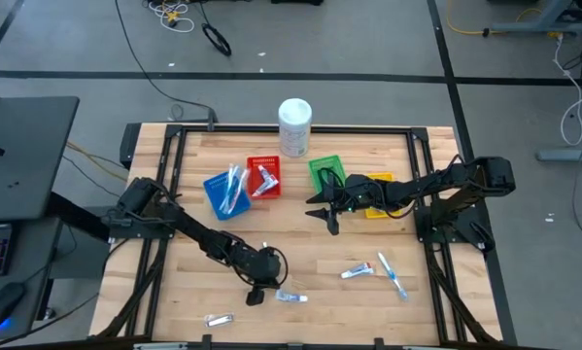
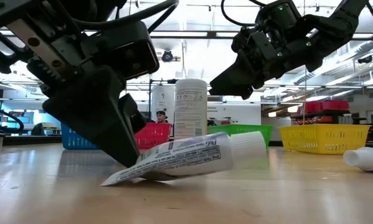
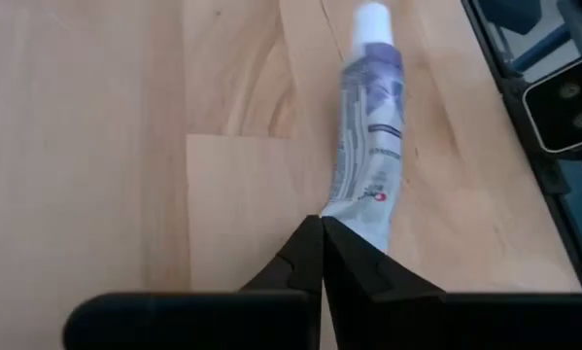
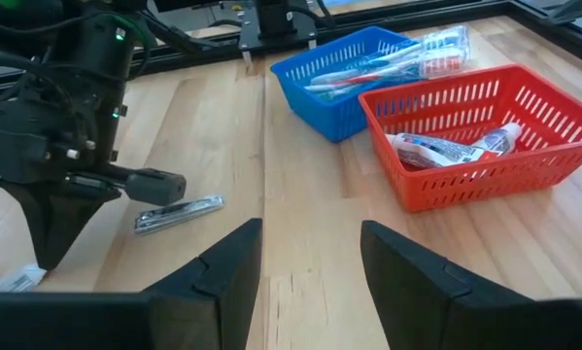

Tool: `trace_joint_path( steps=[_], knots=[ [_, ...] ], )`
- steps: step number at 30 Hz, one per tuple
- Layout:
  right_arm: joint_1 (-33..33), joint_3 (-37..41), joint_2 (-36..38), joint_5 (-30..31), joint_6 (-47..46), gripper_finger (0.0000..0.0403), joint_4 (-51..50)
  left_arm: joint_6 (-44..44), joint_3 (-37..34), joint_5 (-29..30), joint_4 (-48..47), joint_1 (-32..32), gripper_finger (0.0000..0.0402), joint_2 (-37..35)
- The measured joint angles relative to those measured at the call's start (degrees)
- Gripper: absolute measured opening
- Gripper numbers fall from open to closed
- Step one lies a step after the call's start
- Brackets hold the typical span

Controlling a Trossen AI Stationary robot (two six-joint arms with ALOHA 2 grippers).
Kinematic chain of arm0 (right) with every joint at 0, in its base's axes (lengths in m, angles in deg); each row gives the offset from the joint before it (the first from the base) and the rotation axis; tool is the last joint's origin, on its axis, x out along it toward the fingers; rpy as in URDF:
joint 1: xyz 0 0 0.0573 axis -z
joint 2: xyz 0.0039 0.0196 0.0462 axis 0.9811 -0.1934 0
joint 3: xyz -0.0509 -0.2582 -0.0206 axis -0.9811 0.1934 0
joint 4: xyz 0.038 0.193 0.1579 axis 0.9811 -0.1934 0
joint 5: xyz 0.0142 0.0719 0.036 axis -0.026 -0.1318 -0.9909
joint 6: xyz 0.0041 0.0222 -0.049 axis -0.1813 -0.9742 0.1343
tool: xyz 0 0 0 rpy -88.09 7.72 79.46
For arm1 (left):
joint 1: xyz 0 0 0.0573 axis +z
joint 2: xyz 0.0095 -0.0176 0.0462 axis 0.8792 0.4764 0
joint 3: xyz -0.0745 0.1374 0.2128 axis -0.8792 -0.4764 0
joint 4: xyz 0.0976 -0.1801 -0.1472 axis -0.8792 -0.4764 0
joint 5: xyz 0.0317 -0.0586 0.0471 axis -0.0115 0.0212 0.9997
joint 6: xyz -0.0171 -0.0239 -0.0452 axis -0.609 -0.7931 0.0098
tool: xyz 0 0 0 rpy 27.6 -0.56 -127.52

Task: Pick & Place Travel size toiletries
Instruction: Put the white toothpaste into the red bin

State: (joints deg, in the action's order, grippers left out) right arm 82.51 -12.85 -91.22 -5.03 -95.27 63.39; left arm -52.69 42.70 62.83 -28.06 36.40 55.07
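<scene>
A white-and-blue toothpaste tube (image 1: 291, 297) is near the table's front middle, its white cap (image 3: 373, 21) pointing away from my left gripper (image 1: 256, 292). That gripper slants down and is shut on the tube's flat tail. My right gripper (image 1: 322, 209) hovers open above the table's middle, in front of the green basket (image 1: 326, 173), with nothing between its fingers (image 4: 310, 262). Toothbrushes fill the blue basket (image 4: 354, 73), and toothpaste tubes lie in the red basket (image 4: 475, 126). My left gripper pinches the tube's flat crimped tail (image 3: 341, 212) at one corner, between the tips of its two fingers (image 2: 127, 152). The fingers slant down from the table's left and lie along the tube. The tube's cap end is raised off the wood, away from the gripper.
A tall white tub (image 1: 294, 126) stands at the far middle and a yellow basket (image 1: 376, 194) under my right arm. A silvery nail clipper (image 1: 220, 319) lies at the front left. Another tube (image 1: 357, 272) and a toothbrush (image 1: 393, 275) lie at the front right.
</scene>
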Motion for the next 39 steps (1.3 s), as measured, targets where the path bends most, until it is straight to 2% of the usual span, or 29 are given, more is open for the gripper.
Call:
trace_joint_path(
  steps=[9,15,20,23,28,31,33,39],
  knots=[
    [0.0,0.0,0.0,0.0,0.0,0.0185,0.0,0.3,0.0,1.1,0.2,0.0,0.0005,-0.1],
    [0.0,0.0,0.0,-0.3,-0.1,0.0185,-0.1,1.0,0.0,2.7,-0.9,0.0,0.0004,-2.6],
    [-0.9,0.0,0.0,-6.4,-3.9,0.0185,-0.5,0.6,0.0,3.5,-3.3,0.1,0.0004,-3.9],
    [-5.1,0.0,0.0,-7.3,-4.5,0.0185,-1.8,1.6,0.0,3.9,-3.7,0.1,0.0003,-3.9],
    [-11.9,0.0,0.0,-0.6,-2.3,0.0185,-1.8,2.8,0.0,5.1,-3.9,0.9,0.0004,-4.2],
    [-15.7,0.0,-0.3,-1.1,-9.1,0.0185,-1.7,3.0,0.0,5.8,-4.2,1.3,0.0005,-4.2],
    [-18.9,0.0,-1.2,0.9,-12.1,0.0185,-2.2,3.1,0.0,6.1,-3.9,1.5,0.0005,-4.2],
    [-28.9,0.0,-6.8,15.3,-14.3,0.0185,1.2,3.1,0.0,8.1,-3.8,2.1,0.0005,-4.2]
  ],
)
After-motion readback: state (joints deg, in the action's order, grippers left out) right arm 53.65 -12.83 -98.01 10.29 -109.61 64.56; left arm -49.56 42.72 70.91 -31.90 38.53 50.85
